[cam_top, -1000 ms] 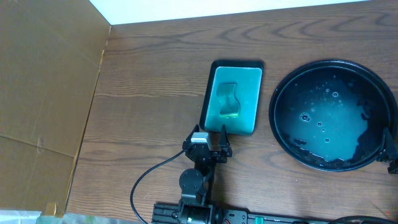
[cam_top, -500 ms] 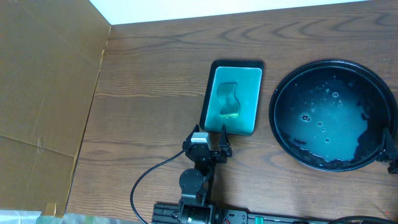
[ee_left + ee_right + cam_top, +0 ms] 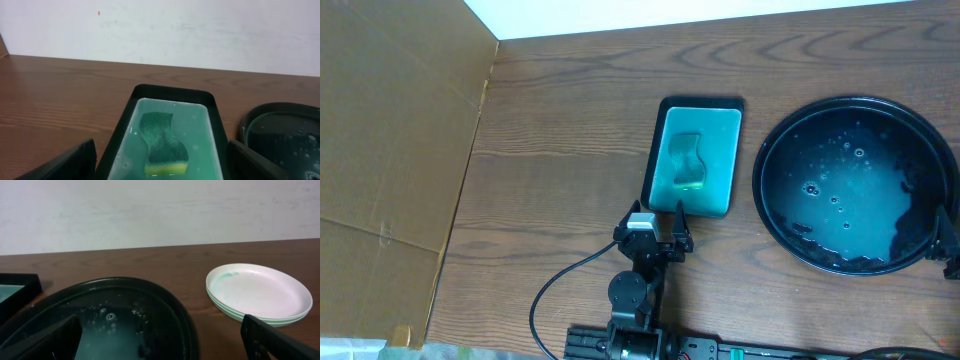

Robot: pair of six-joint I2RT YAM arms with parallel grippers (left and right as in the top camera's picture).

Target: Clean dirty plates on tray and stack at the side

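Both my pairs of jaws stand wide apart with nothing between them. My left gripper (image 3: 667, 214) sits at the 6 o'clock end of the teal dish (image 3: 120, 135), and the sponge (image 3: 159, 135) lies dead ahead at 12 o'clock in shallow water. My right gripper (image 3: 160, 320) rests at the 4 o'clock edge of the tray (image 3: 181, 311), which carries only soapy water and bubbles, no plate. Past its rim at 2 o'clock, the dirty plates (image 3: 260, 291) lie stacked on the table (image 3: 150, 262), well apart from the tray. I can make out at least two rims, not the exact count. A faint teal smear (image 3: 227, 275) shows near the top plate's 10 o'clock rim, so I judge the stacking done but the cleaning perhaps not. If I wipe again, my left jaws should drop straight over the sponge's narrow waist and clear the dish's raised wall. The tray's rim stands between my right jaws and the stack. Far off at 9 o'clock, the cardboard (image 3: 390, 150) is out of the way.
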